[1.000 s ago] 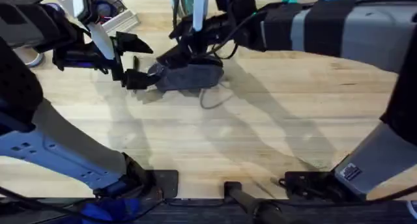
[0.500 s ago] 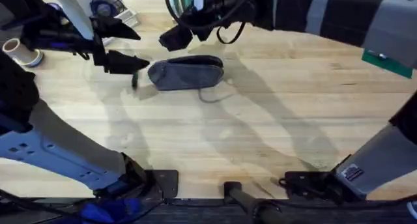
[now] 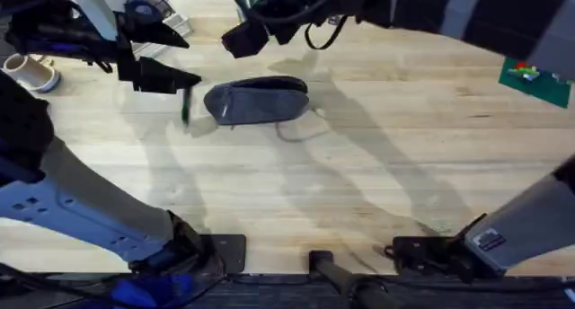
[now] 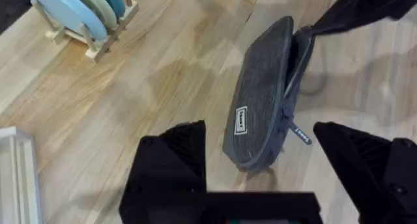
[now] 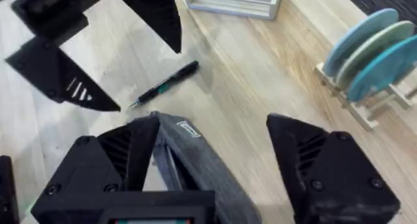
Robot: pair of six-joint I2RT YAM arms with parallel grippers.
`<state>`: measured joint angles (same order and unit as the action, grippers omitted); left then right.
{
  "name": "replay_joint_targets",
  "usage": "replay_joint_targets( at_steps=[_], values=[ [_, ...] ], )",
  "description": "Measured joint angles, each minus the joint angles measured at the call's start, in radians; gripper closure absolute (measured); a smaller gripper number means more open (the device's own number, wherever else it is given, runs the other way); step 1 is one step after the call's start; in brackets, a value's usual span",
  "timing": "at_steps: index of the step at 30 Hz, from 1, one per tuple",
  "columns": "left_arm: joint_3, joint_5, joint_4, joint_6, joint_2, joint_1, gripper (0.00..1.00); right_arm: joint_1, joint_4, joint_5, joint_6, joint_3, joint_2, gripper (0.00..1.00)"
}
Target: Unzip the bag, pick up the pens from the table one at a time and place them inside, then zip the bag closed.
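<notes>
Grey fabric bag [image 3: 257, 101] in full view, clear of the right end effector [image 5: 215, 152]; both end effectors gape, the left [image 4: 260, 165] empty.

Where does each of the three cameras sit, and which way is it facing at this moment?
Overhead: fixed above the arm bases, looking down and forward over the table; both arms show, with the bag and pen between the grippers.
Left wrist: rides the left arm, looking down at the bag; its open left gripper frames the bottom.
Right wrist: rides the right arm, looking at the pen and bag; its open right gripper is below, the left gripper beyond.
Shared: all three see the bag.
</notes>
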<state>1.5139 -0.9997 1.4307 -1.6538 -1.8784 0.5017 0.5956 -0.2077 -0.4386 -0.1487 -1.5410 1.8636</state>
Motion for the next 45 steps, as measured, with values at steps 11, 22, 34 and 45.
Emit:
replay_joint_targets(
  at_steps=[11, 22, 34, 45],
  values=[
    [0.0, 0.197, -0.195, 0.504, 0.113, -0.114, 0.004, -0.04, -0.078, 0.005, 0.0, -0.002, -0.06, 0.006],
    [0.0, 0.387, -0.113, 0.851, 0.39, -0.223, 0.004, -0.078, -0.256, 0.005, -0.011, -0.003, -0.174, 0.006],
    [-0.034, 0.44, -0.001, 1.002, 0.661, -0.223, 0.004, -0.086, -0.494, 0.006, -0.132, -0.006, -0.245, 0.006],
    [-0.251, 0.447, -0.005, 1.119, 0.913, -0.223, 0.004, -0.086, -0.643, 0.006, -0.202, -0.008, -0.282, 0.006]
  ],
)
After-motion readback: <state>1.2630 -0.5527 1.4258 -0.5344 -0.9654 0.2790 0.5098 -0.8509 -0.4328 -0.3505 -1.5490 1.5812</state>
